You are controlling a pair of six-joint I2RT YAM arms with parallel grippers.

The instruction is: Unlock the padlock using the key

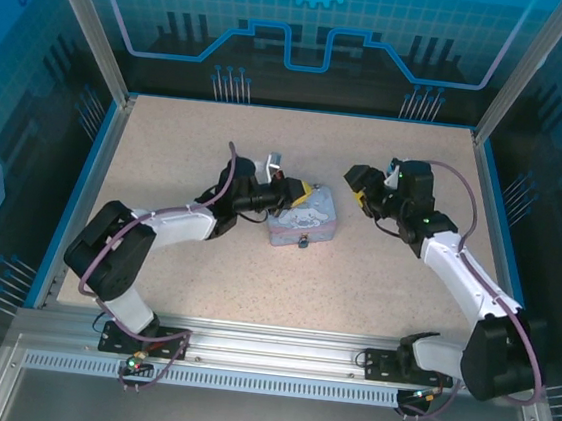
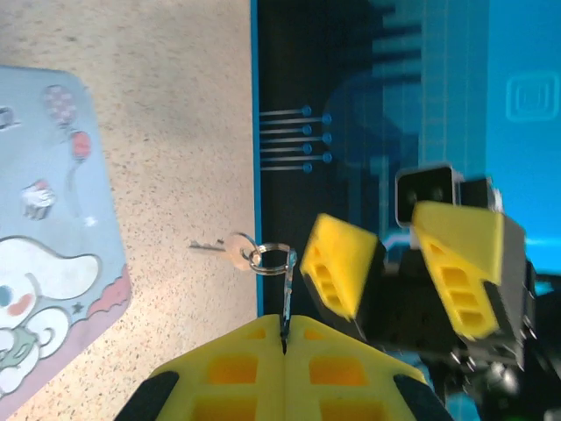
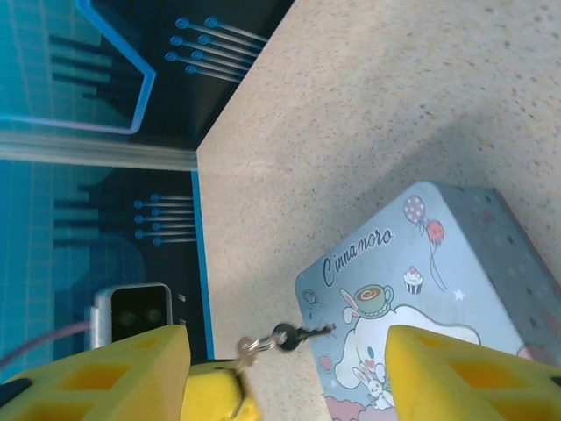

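Note:
My left gripper (image 2: 285, 317) is shut on a thin flat key seen edge-on. A split ring (image 2: 267, 257) links it to a second small key (image 2: 210, 246) that sticks out sideways above the table. In the right wrist view that small dark key (image 3: 307, 333) points at the pastel tin (image 3: 438, 289). My right gripper (image 3: 287, 331) stands open, its fingers wide on either side of the keys and touching nothing. From above, the left gripper (image 1: 298, 190) is at the tin's (image 1: 305, 216) far edge and the right gripper (image 1: 358, 191) is just to its right. The tiny dark padlock (image 1: 302, 240) hangs on the tin's near face.
The speckled table (image 1: 353, 289) is bounded by a blue rim (image 1: 92, 176) and dark enclosure walls. The two grippers are close together over the tin's far right corner. My right gripper's yellow fingers (image 2: 342, 263) fill the space just beyond the held keys.

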